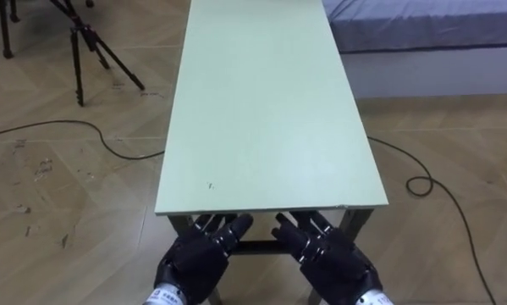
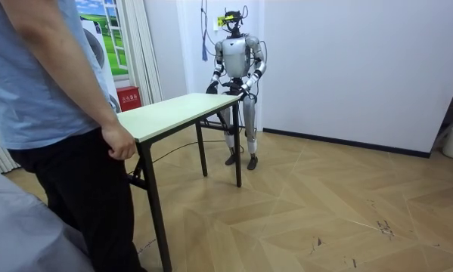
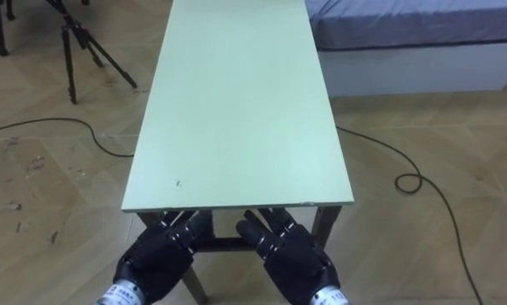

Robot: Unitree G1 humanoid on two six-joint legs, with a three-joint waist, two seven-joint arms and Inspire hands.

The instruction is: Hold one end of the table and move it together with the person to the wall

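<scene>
— Pale green laminate is what lies ahead of you. The table (image 1: 261,102) runs lengthwise away from your robot, and its near short edge sits just above both hands.

— Where exactly are my hands?

— Your left hand (image 1: 198,258) and your right hand (image 1: 333,258) are side by side, close but apart. They sit below that near edge, between the dark metal legs. The fingers of both are stretched forward and relaxed, with the tips up by the underside of the edge. Neither hand is curled round anything.

— Are they touching the top?

— You can't settle that from the eye views, because the tips end right at the edge. In the room view your hands are too small to read.

— And the other end?

— In the room view a person (image 2: 52,83) in a blue shirt and dark trousers stands at the far short end, on the room view's left. The person's hand (image 2: 120,143) is curled at the corner of the top. Your robot stands upright at the opposite end, facing along the table, with a white wall close behind it.

— Is the table off the ground?

— No, its legs are on the floor.

— What's around it?

— A black tripod (image 1: 79,47) stands on the wooden floor (image 1: 33,195) to your left. A dark cable (image 1: 75,125) curves from there toward the table's left side. On your right, a bed (image 1: 422,34) with a grey-blue cover lies just beside the far end.
</scene>
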